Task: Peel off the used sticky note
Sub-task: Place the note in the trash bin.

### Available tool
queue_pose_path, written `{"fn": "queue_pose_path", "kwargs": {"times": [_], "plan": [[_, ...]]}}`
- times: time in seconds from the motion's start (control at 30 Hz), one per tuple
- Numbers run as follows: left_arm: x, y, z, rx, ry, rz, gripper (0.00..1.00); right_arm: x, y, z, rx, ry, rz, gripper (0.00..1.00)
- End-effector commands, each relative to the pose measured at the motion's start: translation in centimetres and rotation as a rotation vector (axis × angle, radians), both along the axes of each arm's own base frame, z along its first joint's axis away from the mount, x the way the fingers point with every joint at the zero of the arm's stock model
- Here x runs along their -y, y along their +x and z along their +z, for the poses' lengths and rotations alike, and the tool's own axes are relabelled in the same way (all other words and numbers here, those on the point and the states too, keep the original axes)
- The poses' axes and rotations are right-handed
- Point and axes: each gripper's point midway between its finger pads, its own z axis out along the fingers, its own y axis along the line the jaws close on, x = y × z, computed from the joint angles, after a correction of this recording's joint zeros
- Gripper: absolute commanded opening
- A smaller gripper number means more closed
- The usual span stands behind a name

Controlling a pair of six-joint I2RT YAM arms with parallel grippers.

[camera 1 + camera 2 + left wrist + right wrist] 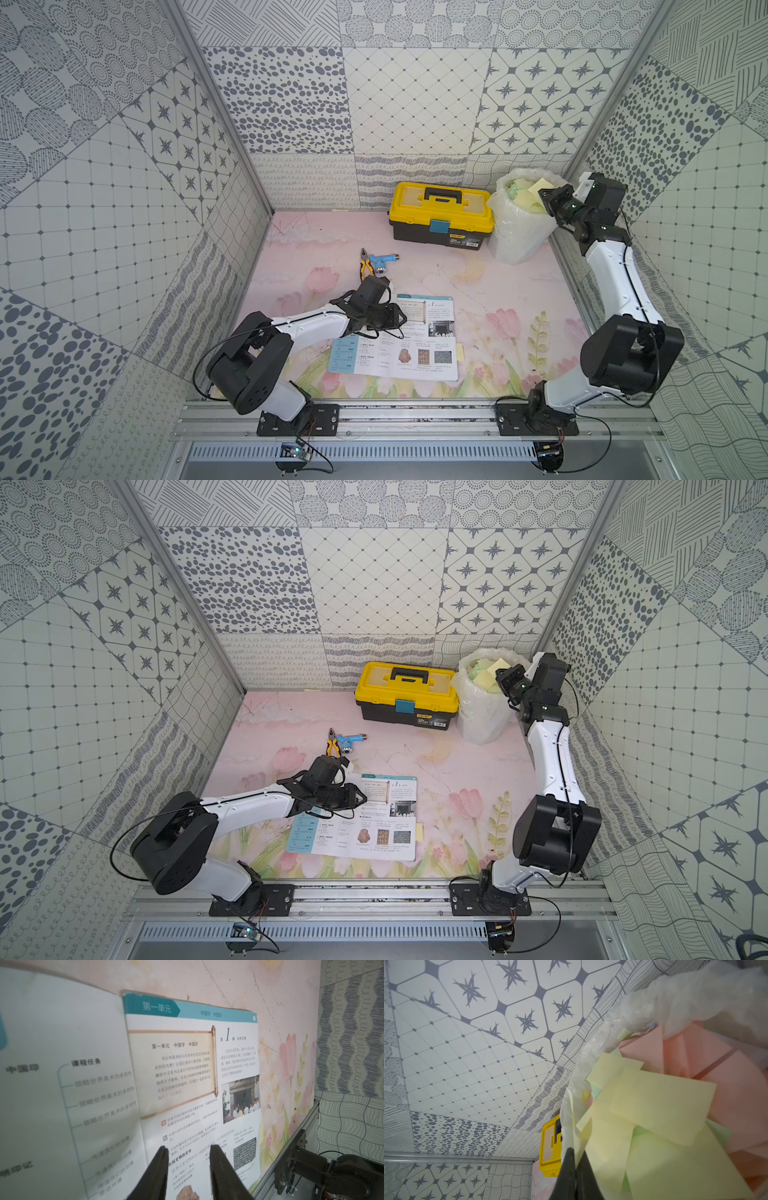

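Note:
A pale yellow sticky note point(543, 185) point(500, 665) hangs over the plastic-lined bin point(515, 237), pinched at one edge by my right gripper point(542, 193) point(500, 673). In the right wrist view the note point(604, 1147) runs down between the nearly closed fingers of that gripper point(576, 1150). An open textbook point(415, 353) point(374, 833) lies flat near the front. My left gripper point(400, 318) point(360, 799) hovers low over its left page, open and holding nothing point(189, 1148). A small yellow note tab point(460, 352) sticks out at the book's right edge.
The bin holds several yellow, green and pink notes point(695, 1064). A yellow and black toolbox point(440, 212) stands left of it at the back. Pliers point(364, 266) and a blue tool point(383, 262) lie behind the left arm. A metal rail point(415, 415) runs along the front.

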Motion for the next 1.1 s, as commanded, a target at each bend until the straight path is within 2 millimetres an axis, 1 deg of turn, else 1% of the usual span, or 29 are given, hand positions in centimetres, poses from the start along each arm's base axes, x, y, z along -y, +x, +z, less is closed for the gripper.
{"fn": "queue_pose_path", "kwargs": {"times": [0.0,0.03,0.1,0.17,0.2,0.27,0.43,0.57,0.63,0.73,0.87,1.03,1.07], "plan": [[0.1,0.0,0.4,0.001,0.002,-0.021,0.37,1.2,1.3,0.7,-0.001,-0.024,-0.015,0.15],[0.1,0.0,0.4,-0.001,0.002,-0.022,0.37,1.3,1.7,0.4,-0.015,-0.026,-0.014,0.19],[0.2,0.0,0.4,0.001,0.000,-0.023,0.37,1.7,1.9,0.0,-0.039,-0.032,-0.020,0.30],[0.2,0.1,0.3,0.000,0.002,-0.022,0.37,1.9,1.9,0.0,-0.041,-0.039,-0.024,0.43],[0.3,0.2,0.3,0.000,0.001,-0.023,0.37,2.0,1.8,0.1,-0.041,-0.049,-0.030,0.48],[0.3,0.2,0.3,0.000,0.002,-0.026,0.37,2.1,1.7,0.3,-0.041,-0.072,-0.029,0.51],[0.3,0.3,0.6,0.007,0.006,-0.032,0.37,2.5,0.8,2.0,-0.036,-0.134,-0.042,0.61],[0.3,0.4,0.7,0.012,0.004,-0.030,0.37,3.2,-0.5,3.5,-0.028,-0.198,-0.089,0.63],[0.4,0.3,0.7,0.013,0.001,-0.031,0.37,3.2,-1.2,4.3,-0.016,-0.218,-0.096,0.64],[0.4,0.2,0.7,0.010,-0.007,-0.031,0.37,2.1,-2.1,4.7,-0.002,-0.213,-0.054,0.63],[0.7,0.2,1.3,0.014,-0.035,-0.030,0.38,-0.6,-3.7,4.2,0.003,-0.184,0.033,0.62],[0.8,0.0,2.2,0.027,-0.069,-0.025,0.40,-4.3,-6.7,2.4,0.032,-0.145,0.121,0.61],[0.8,-0.1,2.2,0.025,-0.072,-0.028,0.40,-5.3,-7.3,1.8,0.028,-0.139,0.149,0.61]]}}
